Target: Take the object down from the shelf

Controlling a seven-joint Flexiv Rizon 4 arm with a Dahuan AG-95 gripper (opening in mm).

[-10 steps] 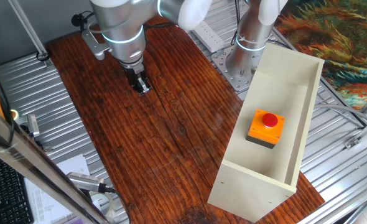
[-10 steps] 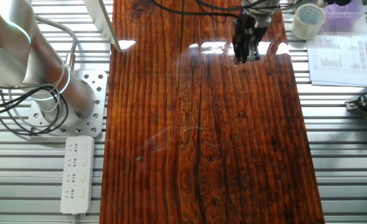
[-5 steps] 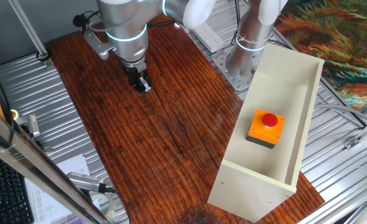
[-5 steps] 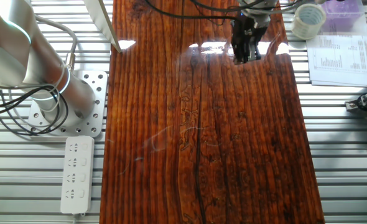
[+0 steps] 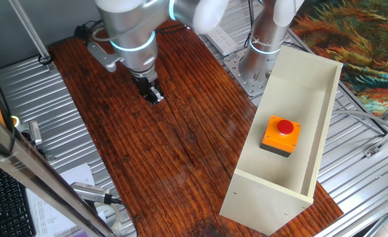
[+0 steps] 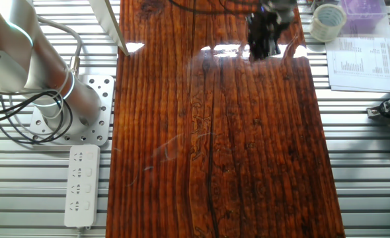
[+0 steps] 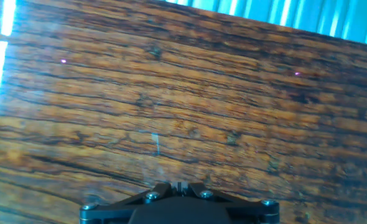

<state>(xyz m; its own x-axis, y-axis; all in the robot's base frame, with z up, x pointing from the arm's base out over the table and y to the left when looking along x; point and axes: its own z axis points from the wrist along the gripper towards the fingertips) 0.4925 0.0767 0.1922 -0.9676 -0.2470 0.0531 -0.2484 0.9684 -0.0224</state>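
The object, a small orange box (image 5: 281, 135) with a red button on top, sits inside the shelf (image 5: 263, 204), a long cream open-faced box lying on the table's right side. My gripper (image 5: 154, 95) hangs over the wooden table far to the left of the shelf, fingers together and empty. In the other fixed view the gripper (image 6: 261, 49) is near the top edge, slightly blurred; only an edge of the shelf is in view there. The hand view shows my closed fingertips (image 7: 178, 185) above bare wood grain.
The arm's base (image 5: 263, 52) stands just behind the shelf. A power strip (image 6: 82, 185) lies on the metal surface at the left. A tape roll (image 6: 328, 21) and papers (image 6: 363, 63) lie beside the table. A metal tool (image 5: 92, 193) lies near the front-left corner.
The gripper has shifted slightly over the table, a little towards the shelf side in one fixed view and upward in the other. The orange box and shelf have not moved.
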